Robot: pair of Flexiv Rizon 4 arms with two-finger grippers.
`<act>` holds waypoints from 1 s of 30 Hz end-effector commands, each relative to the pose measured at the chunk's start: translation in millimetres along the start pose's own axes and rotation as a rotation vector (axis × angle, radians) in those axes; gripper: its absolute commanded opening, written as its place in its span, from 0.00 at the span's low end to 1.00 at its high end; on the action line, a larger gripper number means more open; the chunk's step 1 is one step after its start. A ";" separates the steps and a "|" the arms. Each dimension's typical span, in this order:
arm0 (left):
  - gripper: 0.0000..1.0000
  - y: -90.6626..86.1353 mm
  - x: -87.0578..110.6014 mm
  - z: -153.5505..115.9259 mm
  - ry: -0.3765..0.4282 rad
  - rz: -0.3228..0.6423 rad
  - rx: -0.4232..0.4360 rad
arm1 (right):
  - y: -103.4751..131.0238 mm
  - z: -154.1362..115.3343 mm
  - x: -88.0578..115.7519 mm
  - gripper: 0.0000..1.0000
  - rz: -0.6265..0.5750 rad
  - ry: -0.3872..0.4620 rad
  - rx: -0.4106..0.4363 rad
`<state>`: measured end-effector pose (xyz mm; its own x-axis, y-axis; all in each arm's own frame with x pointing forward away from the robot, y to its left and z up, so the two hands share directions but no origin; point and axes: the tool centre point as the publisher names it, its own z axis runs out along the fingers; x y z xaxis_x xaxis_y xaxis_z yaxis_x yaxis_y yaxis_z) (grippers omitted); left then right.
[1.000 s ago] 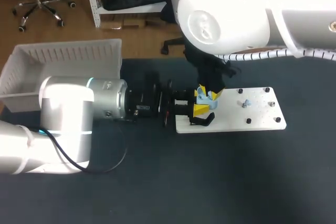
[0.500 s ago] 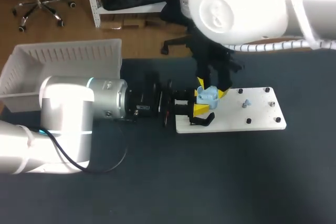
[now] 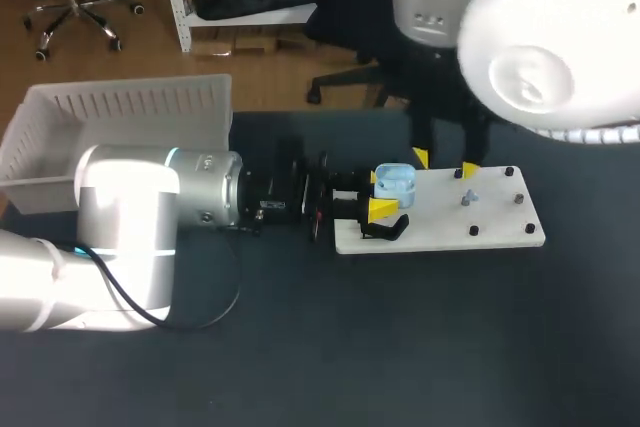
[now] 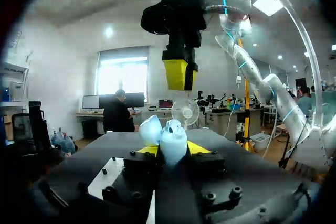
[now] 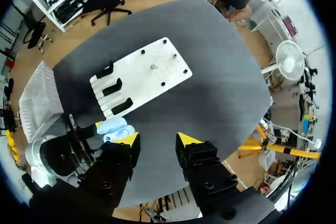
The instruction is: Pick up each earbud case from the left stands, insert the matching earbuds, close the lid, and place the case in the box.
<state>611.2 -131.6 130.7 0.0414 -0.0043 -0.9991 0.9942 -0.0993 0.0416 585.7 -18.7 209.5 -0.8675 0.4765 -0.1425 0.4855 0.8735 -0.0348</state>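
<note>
Right gripper (image 3: 444,164) has gone up and away from the earbud case (image 3: 395,182) to the right; the case stayed where it was.

I keep the pale-blue case in the left gripper (image 3: 381,195) near the middle of the surface, over the left end of the white plate (image 3: 495,225). I judge this steadies it for my other arm to work on. The left fingers are closed on it from two sides, only as wide as the case. The right fingers stand well apart and hold nothing. The lid seems up in the left wrist view. A small blue piece (image 3: 468,197), perhaps an earbud, waits on the plate.
</note>
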 end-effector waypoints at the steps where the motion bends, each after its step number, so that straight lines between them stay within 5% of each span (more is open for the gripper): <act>1: 0.00 0.5 -0.2 0.0 0.002 -0.001 0.002 | -27.7 4.6 -5.1 0.48 -0.022 -0.006 -0.216; 13: 0.00 0.5 -0.2 0.0 0.002 -0.001 0.002 | -38.3 38.9 -45.3 0.49 -0.183 -0.014 -0.250; 21: 0.00 0.5 -0.2 0.0 0.002 -0.001 0.002 | -29.1 85.0 -59.4 0.57 -0.297 -0.018 -0.221; 30: 0.00 0.5 -0.2 0.0 0.002 -0.001 0.002 | -19.0 126.7 -76.0 0.47 -0.349 0.000 -0.232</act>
<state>611.2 -131.5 130.7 0.0414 -0.0042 -0.9991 0.9942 -0.0993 0.0416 643.3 -85.0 109.0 -0.9736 0.1501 -0.1719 0.1268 0.9821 0.1394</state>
